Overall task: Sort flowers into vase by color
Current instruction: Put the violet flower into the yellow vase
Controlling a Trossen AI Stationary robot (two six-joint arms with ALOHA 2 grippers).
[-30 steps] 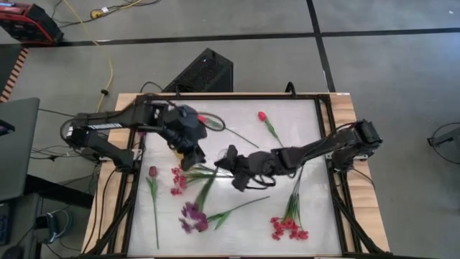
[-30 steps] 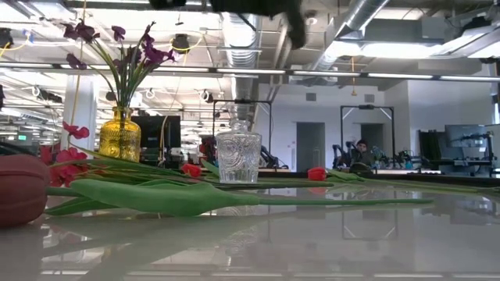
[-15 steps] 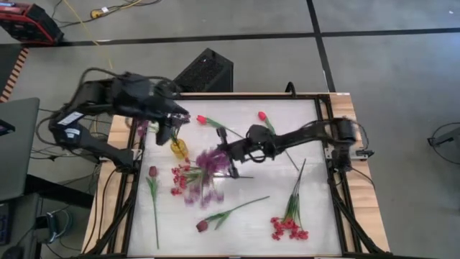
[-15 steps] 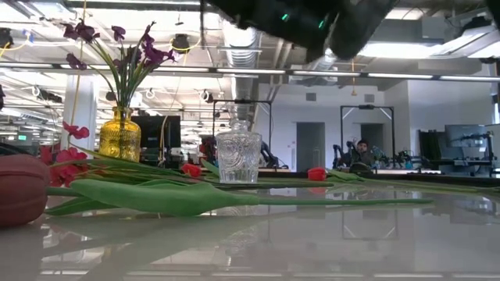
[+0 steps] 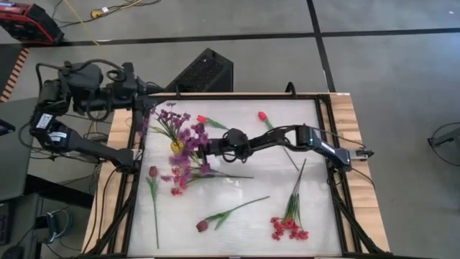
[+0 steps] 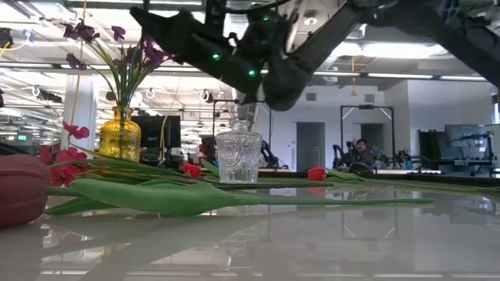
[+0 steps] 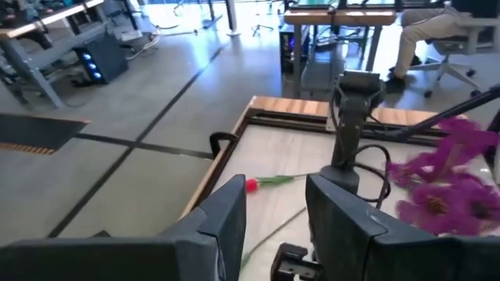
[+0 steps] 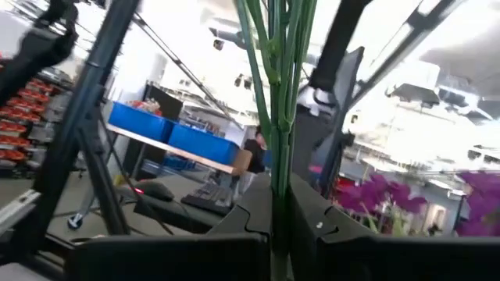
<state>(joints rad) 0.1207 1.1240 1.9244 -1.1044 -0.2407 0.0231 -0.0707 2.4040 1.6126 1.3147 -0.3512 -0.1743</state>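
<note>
- Behind the table, at the back of the low view, an open workshop runs off under strip lights, with a seated person far off at right centre.
- We work on a pale table top (image 5: 309, 216) that fills the middle of the high view inside a wooden frame.
- Our left arm waits at the upper left of the high view, off the table's corner; its gripper (image 7: 273, 226) hangs with the fingers spread and nothing between them.
- Our right arm reaches from the right edge toward frame centre, and the right gripper (image 5: 208, 147) pinches the green stems of a purple spray (image 5: 188, 160); the right wrist view shows the stems (image 8: 277, 94) pressed between the two fingers.
- We judge the step in hand to be carrying this purple spray to the yellow vase (image 5: 177, 147), which sits just left of the gripper and already holds purple blossoms (image 5: 167, 119).
- Next, the stem ends must be brought over the vase mouth and lowered in before the fingers let go.
- A clear glass vase (image 6: 237, 156) stands at the low view's centre, with no flowers in it.
- Still lying on the table: red-pink sprays (image 5: 287, 226) at lower right, a maroon tulip (image 5: 202, 226) at lower centre, another (image 5: 152, 171) at left, and red tulips (image 5: 262, 116) near the top.
</note>
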